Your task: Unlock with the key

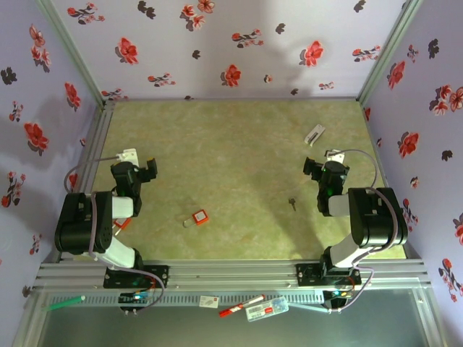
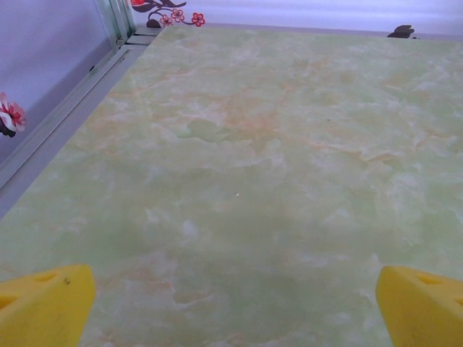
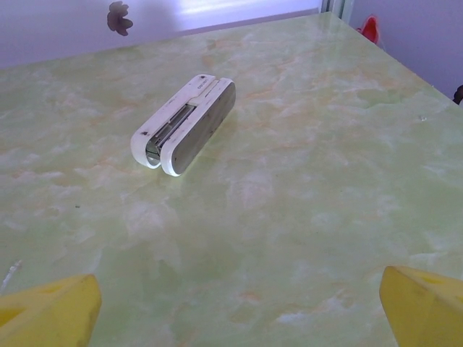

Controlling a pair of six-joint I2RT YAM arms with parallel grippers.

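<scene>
Toward the table's (image 1: 217, 137) right edge lay the key (image 1: 292, 204); left gripper (image 1: 150, 170) and right gripper (image 1: 312, 169) gaped empty. I judged pickup next.

Green table (image 1: 231, 159): key (image 1: 292, 204), padlock (image 1: 200, 215), clip (image 1: 315, 134)

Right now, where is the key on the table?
In the top view, the key lies on the right half of the table, just left of the right arm and well right of the red padlock near the middle.
</scene>
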